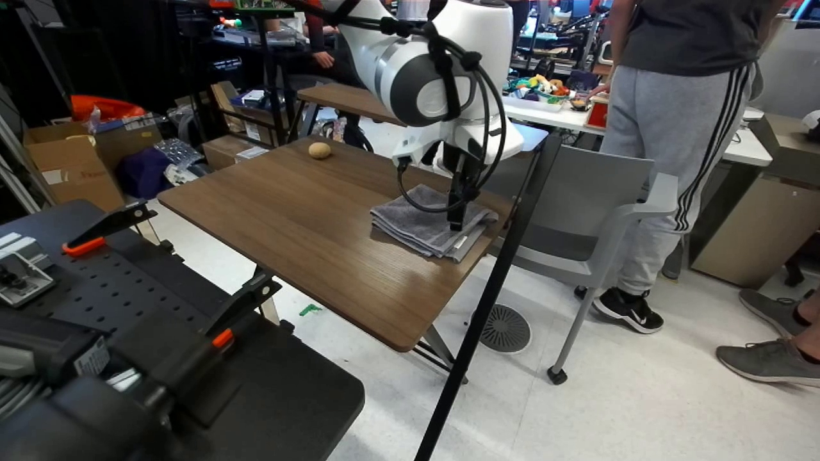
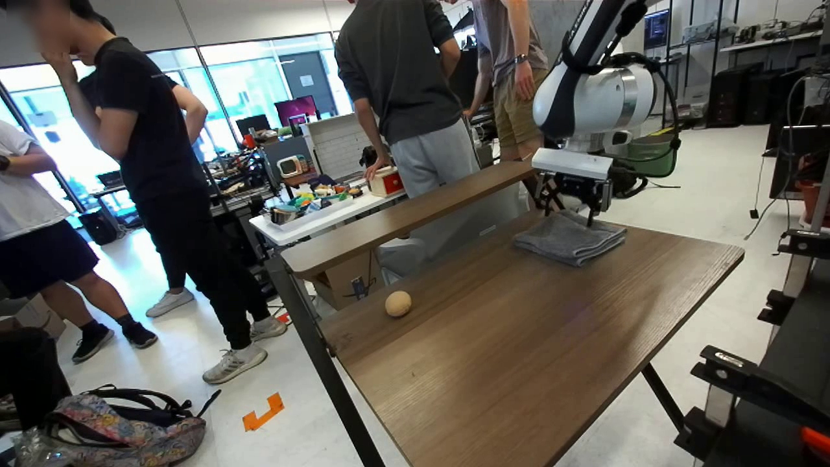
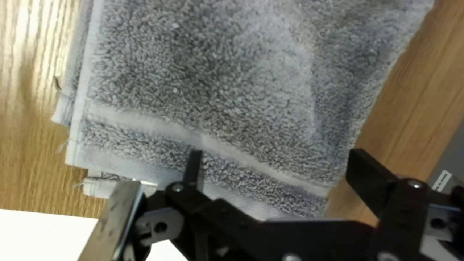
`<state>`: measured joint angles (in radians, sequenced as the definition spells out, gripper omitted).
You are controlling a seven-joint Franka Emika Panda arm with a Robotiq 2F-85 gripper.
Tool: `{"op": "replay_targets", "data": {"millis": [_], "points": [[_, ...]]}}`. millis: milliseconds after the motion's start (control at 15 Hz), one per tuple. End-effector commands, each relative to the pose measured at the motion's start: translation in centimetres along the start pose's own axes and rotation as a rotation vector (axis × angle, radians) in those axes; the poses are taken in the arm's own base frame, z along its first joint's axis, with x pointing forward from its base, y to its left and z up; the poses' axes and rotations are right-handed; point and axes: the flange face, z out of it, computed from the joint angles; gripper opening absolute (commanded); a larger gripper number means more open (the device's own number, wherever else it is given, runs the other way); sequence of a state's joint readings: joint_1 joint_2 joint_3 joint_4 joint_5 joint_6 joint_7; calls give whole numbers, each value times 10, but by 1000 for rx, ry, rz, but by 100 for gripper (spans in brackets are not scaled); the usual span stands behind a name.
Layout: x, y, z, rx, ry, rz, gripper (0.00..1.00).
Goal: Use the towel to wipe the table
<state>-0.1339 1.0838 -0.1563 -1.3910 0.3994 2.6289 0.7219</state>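
Note:
The towel (image 1: 410, 221) is a grey folded cloth with rumpled layers, lying near an edge of the brown wood-grain table (image 1: 275, 198). In an exterior view the towel (image 2: 564, 241) lies at the far side of the table (image 2: 506, 344). My gripper (image 1: 456, 221) points down over the towel; one finger hides part of the cloth. In the wrist view the gripper (image 3: 276, 163) is open, its black fingers wide apart. One finger is over the towel (image 3: 217, 79); the other is just past its edge, over bare table (image 3: 406, 119). Whether the fingertips touch the cloth cannot be told.
A round tan object (image 1: 319, 150) sits on the table, also seen in an exterior view (image 2: 398, 303). A higher narrow wooden shelf (image 2: 421, 217) runs along one side. A grey chair (image 1: 586, 205) stands close by. A black workbench (image 1: 301, 397) with orange clamps is near. People stand behind.

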Motion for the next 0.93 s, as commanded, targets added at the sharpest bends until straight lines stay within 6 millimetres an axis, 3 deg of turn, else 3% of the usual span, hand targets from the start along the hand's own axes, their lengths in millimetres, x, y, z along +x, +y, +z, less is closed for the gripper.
{"op": "replay_targets", "data": {"millis": [0, 200, 467, 867], "points": [[11, -16, 22, -51, -118, 152, 100], [-12, -17, 46, -148, -192, 179, 100], [-33, -25, 52, -167, -159, 85, 100], [-71, -9, 59, -253, -160, -112, 100]]}}
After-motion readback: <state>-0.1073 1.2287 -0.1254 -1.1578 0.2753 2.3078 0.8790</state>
